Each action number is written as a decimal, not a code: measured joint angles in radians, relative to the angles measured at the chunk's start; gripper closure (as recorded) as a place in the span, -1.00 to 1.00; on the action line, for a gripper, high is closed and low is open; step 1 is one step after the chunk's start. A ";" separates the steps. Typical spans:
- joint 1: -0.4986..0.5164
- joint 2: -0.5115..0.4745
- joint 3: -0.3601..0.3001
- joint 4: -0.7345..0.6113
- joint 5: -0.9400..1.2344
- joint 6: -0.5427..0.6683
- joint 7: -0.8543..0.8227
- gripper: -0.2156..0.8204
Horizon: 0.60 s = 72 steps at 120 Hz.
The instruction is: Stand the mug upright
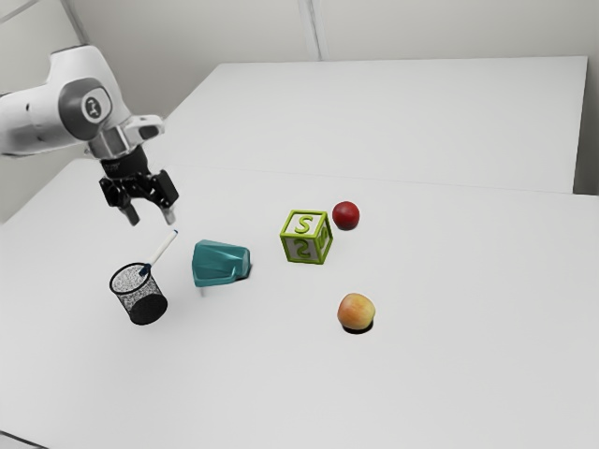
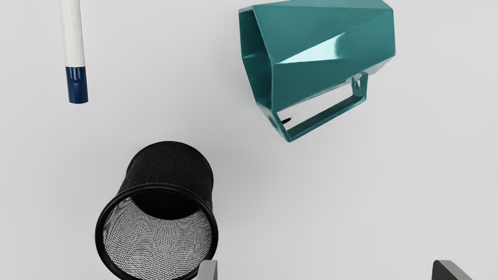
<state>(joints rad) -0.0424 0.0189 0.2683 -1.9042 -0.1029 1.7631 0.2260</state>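
Observation:
My gripper (image 1: 152,217) hangs above the table at the exterior view's left, higher than the mesh cup and the mug. In the wrist view the gripper (image 2: 325,270) stands open, its two fingertips wide apart with nothing between them. The teal faceted mug (image 1: 220,263) lies on its side, its base toward the green block. In the wrist view the open mouth of the mug (image 2: 317,50) faces the side where the marker is, and its angular handle lies toward my fingers.
A black mesh cup (image 1: 140,295) stands close to the mug. A white marker with a blue cap (image 2: 77,83) lies near it. Farther off are a green-framed letter block (image 1: 306,238), a red ball (image 1: 345,215) and a yellow-orange fruit (image 1: 356,311).

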 joint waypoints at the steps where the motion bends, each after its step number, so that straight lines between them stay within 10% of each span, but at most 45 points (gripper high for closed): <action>1: 0.001 -0.004 0.004 -0.010 -0.005 0.008 0.002 -0.58; 49: 0.152 0.029 0.080 -0.191 -0.324 0.334 0.182 -0.58; 72: -0.039 0.103 0.079 -0.181 -0.484 0.396 0.284 -0.58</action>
<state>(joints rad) -0.0815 0.1223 0.3477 -2.0850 -0.5874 2.1588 0.5102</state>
